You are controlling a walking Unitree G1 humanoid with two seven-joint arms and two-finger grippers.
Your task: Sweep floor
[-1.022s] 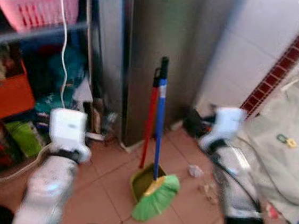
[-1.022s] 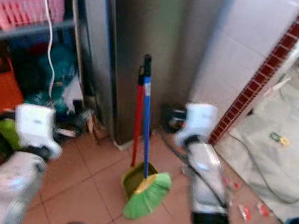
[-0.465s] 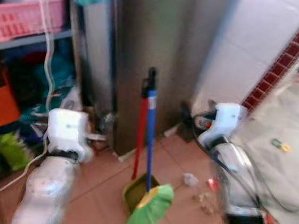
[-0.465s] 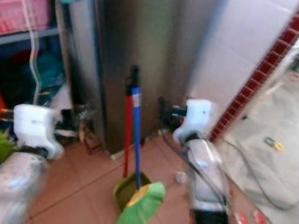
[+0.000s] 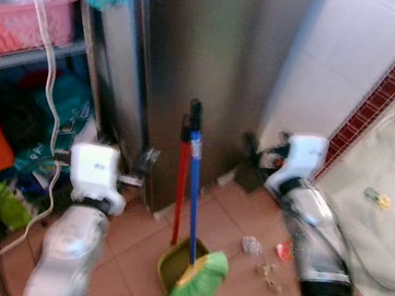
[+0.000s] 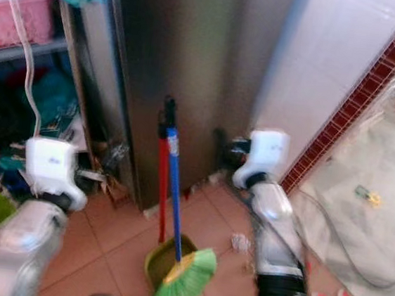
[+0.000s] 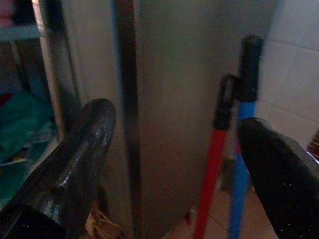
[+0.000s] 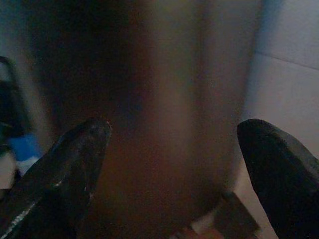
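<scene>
The jaws of both arms stand spread wide with nothing between them. In the left wrist view the left gripper (image 7: 172,164) looks past its two black fingers (image 7: 75,159) at the grey cabinet side (image 7: 169,89), with the broom (image 7: 241,149) and the red handle of the dustpan (image 7: 214,164) toward the right of that frame. The right gripper (image 8: 172,164) faces the same dark panel, with a pale wall at the right edge.

In the left eye view the left gripper (image 5: 141,177) sits at centre left and the right gripper (image 5: 254,150) right of centre, the two poles upright between them. The blue pole leans against the cabinet; its green bristles (image 5: 197,289) rest on the tiled floor (image 5: 240,209) at the lower middle, touching the yellow-green pan (image 5: 175,262). Scraps of litter (image 5: 251,245) lie just right of it. A shelf with a pink basket (image 5: 27,20) fills the upper left.

The step in hand looks like reaching for the broom. It would go best to close on the blue pole alone, above the red one's top or well below it, so the dustpan handle is not caught, and to square the jaws to the pole before closing.

Against the earlier frames, the cabinet and poles sit larger and lower in the picture: the camera has come nearer, the things have not moved. Both arms have reached closer to the poles.
</scene>
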